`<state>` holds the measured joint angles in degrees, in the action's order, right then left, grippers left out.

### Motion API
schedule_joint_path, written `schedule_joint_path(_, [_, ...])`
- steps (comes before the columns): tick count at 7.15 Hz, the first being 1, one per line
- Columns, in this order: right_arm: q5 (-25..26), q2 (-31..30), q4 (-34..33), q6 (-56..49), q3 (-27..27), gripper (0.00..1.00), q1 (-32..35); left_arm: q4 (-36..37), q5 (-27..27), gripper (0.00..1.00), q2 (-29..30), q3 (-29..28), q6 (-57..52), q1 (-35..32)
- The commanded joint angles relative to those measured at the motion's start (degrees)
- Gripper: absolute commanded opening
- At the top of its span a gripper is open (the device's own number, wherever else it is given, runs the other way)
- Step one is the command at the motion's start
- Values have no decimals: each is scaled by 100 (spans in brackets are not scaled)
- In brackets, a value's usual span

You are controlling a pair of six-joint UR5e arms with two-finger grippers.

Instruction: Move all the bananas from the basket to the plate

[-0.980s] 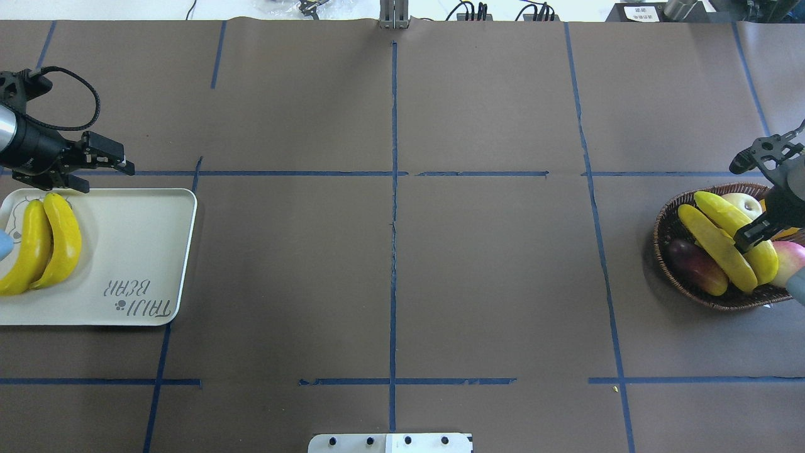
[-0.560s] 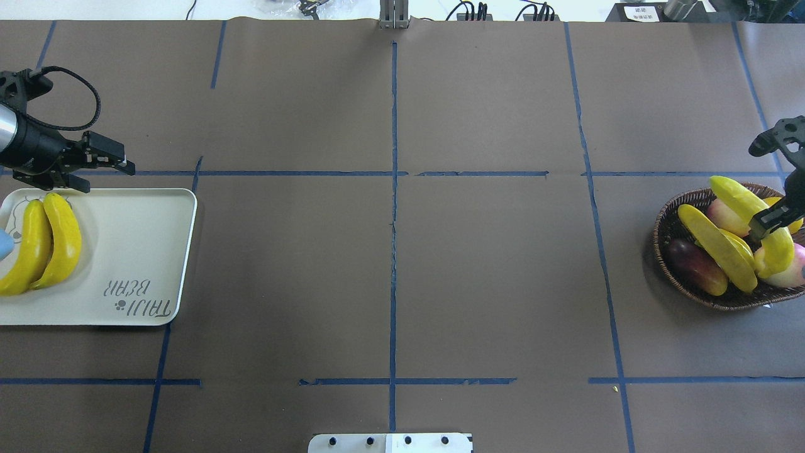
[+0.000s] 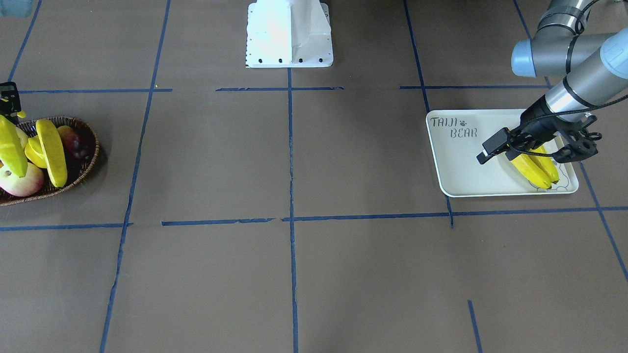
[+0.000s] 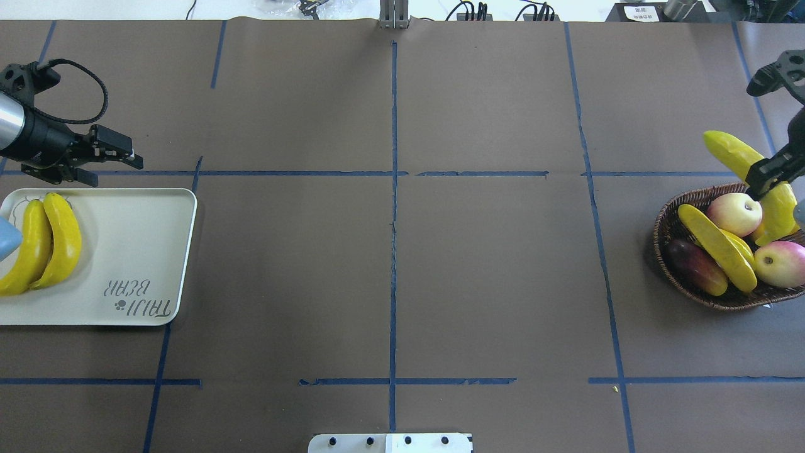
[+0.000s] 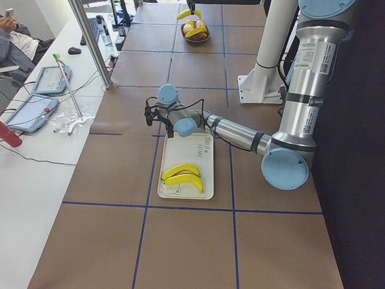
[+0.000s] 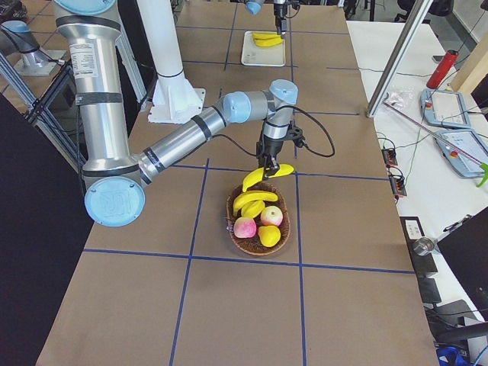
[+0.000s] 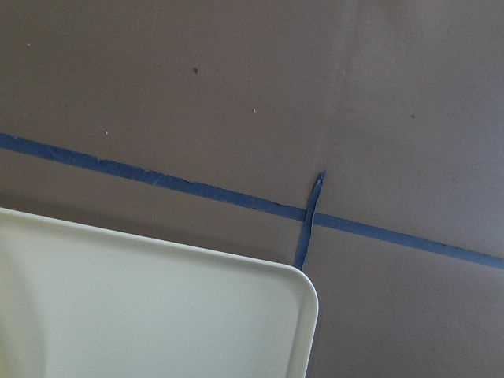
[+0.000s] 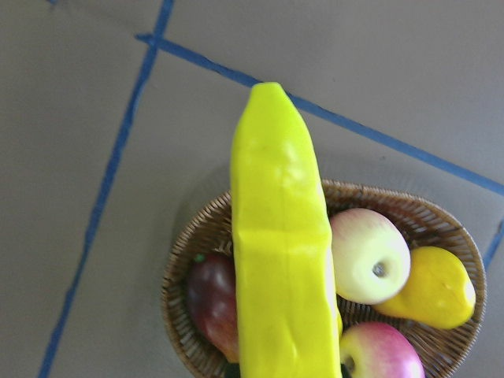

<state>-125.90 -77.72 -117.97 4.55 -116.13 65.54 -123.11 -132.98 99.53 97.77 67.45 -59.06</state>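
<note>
- Yellow and glossy, the held banana (image 4: 729, 150) is clamped crosswise in the right gripper (image 4: 772, 176), a little past its middle. Only one dark finger (image 4: 768, 168) shows across it; the other is hidden behind the fruit.
- Its longer end juts out from the fingers toward the far side of the table (image 4: 478, 264). Its shorter end runs under the arm's pale blue joint (image 4: 800, 214), and the arm itself is cut off by the edge of the overhead view.
- In the right wrist view the banana fills the middle of the picture and the fingertips just show at the bottom edge. It covers the centre of the basket (image 4: 666, 211), which lies straight below the gripper.
- In the right side view the banana hangs clear above the basket's rim.
- A second banana (image 4: 717, 245) lies in the basket below the gripper. It sits beside a dark red fruit (image 4: 692, 267) and two red-and-cream fruits (image 4: 732, 214).
- A yellow fruit (image 8: 437, 287) sits by the basket's rim. What lies under the second banana cannot be told.
- In the front view the basket and the held banana are cut by the edge, and only a sliver of the gripper shows.
- Two bananas (image 4: 63, 242) lie side by side on the plate (image 4: 126, 239), near the left gripper (image 4: 113, 173). The left one's lower end is cut off in the overhead view, and they cover most of the printed bear face.
- The left gripper is empty, with its fingers apart. It sits just off the bananas' tips, by the plate's far rim.
- The left wrist view shows only a corner of the plate, blue tape (image 7: 205, 191) and the brown table, and none of the gripper's fingers.
</note>
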Motion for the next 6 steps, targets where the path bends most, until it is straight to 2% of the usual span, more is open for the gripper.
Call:
schedule_joint_path(1, [-774, 860, 454, 963, 501, 1, -15, -20, -17, 100, 469, -21, 301, 166])
schedule_joint_path(2, [-1135, 889, 1312, 1743, 677, 1, -67, -20, -26, 100, 749, -21, 704, 245])
schedule_joint_path(3, [-1278, 898, 2495, 2717, 940, 2, -224, -38, -9, 100, 1005, -21, 1222, 411])
schedule_joint_path(5, [-1244, 1021, 4972, 4738, 1581, 3, -777, -55, -9, 100, 1559, -126, 1805, 509])
schedule_joint_path(6, [-1131, 1213, 5934, 5792, 1837, 3, -1101, -55, -9, 100, 1822, -135, 2138, 518])
